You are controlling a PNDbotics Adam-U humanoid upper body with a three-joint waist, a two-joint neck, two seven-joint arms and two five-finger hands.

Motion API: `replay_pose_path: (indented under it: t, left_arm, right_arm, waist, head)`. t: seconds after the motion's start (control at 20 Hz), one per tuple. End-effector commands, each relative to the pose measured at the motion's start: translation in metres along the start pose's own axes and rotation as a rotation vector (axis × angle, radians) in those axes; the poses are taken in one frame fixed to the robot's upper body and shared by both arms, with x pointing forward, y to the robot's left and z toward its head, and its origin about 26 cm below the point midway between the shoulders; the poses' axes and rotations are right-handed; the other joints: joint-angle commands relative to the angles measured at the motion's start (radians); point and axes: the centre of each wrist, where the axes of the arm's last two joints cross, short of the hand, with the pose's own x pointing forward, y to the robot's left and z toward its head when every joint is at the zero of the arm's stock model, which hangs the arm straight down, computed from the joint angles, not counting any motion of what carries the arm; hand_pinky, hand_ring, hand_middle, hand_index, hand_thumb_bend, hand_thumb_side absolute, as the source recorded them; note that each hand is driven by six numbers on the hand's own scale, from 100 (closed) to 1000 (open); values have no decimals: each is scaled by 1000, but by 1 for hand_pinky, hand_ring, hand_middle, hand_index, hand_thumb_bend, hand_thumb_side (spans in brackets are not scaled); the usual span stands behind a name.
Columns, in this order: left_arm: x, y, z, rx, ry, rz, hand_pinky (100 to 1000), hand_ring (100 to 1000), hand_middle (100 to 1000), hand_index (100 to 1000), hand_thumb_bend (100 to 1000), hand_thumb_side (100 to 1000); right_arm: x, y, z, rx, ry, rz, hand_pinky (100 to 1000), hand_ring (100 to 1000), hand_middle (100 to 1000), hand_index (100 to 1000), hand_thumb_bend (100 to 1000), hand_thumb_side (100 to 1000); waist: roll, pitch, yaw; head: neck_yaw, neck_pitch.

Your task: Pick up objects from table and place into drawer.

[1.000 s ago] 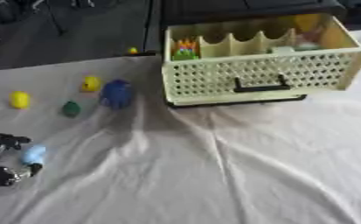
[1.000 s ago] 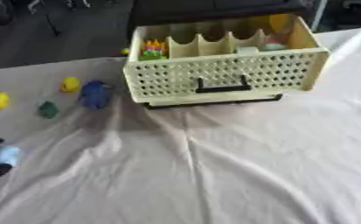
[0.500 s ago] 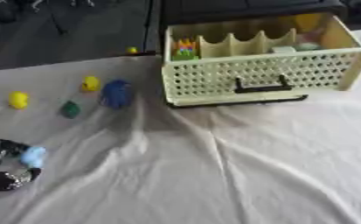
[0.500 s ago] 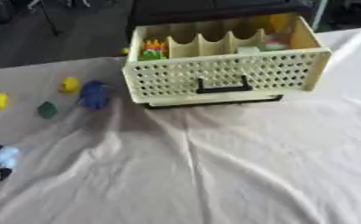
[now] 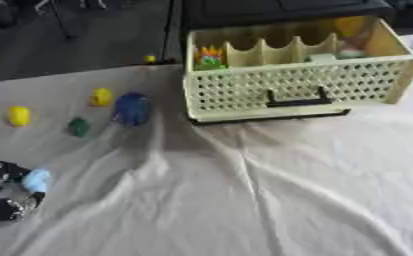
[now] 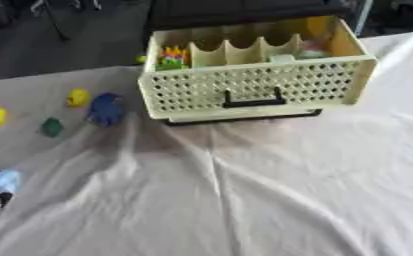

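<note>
Near the table's (image 5: 271, 200) left front corner we see the left hand (image 5: 1, 192), its fingers apparently curled round a pale blue object (image 5: 36, 180). Toward the far left edge lie a yellow piece (image 5: 19, 115), a green piece (image 5: 78, 127), a second yellow piece (image 5: 101, 97) and a dark blue object (image 5: 132, 108). The cream drawer (image 5: 297, 87) stands open at the far edge.

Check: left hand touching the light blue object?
Touching. In the left eye view the left hand has its dark fingers curled round the light blue object, with no gap between them.
</note>
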Motion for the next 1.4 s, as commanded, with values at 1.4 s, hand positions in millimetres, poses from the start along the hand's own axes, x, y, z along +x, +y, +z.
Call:
replay_pose_path:
  t: [1.4]
  left_arm:
    - [0, 24, 7, 122, 0, 0, 570, 613, 562, 781, 125, 792]
  right_arm:
    - [2, 4, 0, -6, -7, 7, 777, 755, 729, 809, 100, 937]
  waist:
    - [4, -16, 2]
  head:
    - [-6, -22]
